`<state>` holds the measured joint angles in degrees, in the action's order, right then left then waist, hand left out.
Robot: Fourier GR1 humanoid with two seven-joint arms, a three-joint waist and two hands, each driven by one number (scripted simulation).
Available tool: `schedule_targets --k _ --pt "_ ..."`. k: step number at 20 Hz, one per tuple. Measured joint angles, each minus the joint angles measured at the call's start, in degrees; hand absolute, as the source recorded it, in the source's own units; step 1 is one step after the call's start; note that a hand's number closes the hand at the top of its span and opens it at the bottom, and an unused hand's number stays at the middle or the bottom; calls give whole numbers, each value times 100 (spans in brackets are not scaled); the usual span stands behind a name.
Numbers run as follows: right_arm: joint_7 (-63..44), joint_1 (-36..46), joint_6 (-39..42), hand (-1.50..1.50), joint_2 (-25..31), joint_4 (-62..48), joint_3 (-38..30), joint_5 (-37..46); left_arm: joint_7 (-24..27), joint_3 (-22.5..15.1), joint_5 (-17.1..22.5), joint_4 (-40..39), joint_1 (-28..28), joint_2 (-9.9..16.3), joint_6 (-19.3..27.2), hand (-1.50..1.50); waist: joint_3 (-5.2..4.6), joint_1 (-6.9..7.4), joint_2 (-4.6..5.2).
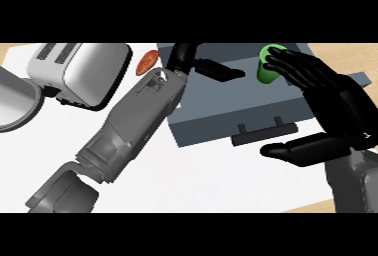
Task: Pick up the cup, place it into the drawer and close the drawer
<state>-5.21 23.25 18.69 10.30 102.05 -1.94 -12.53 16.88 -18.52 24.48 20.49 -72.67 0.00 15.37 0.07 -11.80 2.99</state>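
Toaster (pixel 77 72), drawer unit, cup and two hands on white tabletop (pixel 221 175); no readable writing.
Left hand (pixel 193 61) reaches over the grey drawer (pixel 221 107), its fingers partly hidden, grip unclear. Right hand (pixel 332 105) spreads open, its fingers (pixel 291 62) touching the green cup (pixel 267 67) at the drawer's far side, thumb extended below.

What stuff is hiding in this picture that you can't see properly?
Head view, the only one:
- The green cup: the right hand covers part of it, so its shape and whether it is inside the drawer cannot be told.
- The left hand: its forearm hides part of it; whether it touches the drawer is unclear.
- An orange thing: at most its lower edge is hidden behind the left forearm.
- The pot: cut off by the left edge.
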Motion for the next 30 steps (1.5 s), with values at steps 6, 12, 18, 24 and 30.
schedule_targets --k 6,12,18,24,30 --pt "-279 -19 921 150 203 26 532 -545 609 203 649 312 70 0 -82 -150 -8 80 -46" --pt "-638 -217 1672 -150 904 26 1021 -84 980 305 1004 266 -12 1 147 -150 -7 362 -123" --pt "-390 -488 1506 -150 1245 6 1342 1449 1193 411 1199 137 74 0 120 -150 -2 743 -188" --pt "253 -543 809 -150 1032 -1188 1889 2978 1412 443 1375 380 375 23 13 -150 -1 1096 -226" --pt "934 -40 327 150 766 -3065 2244 3879 1510 496 1410 739 828 152 -177 -150 2 1396 -242"
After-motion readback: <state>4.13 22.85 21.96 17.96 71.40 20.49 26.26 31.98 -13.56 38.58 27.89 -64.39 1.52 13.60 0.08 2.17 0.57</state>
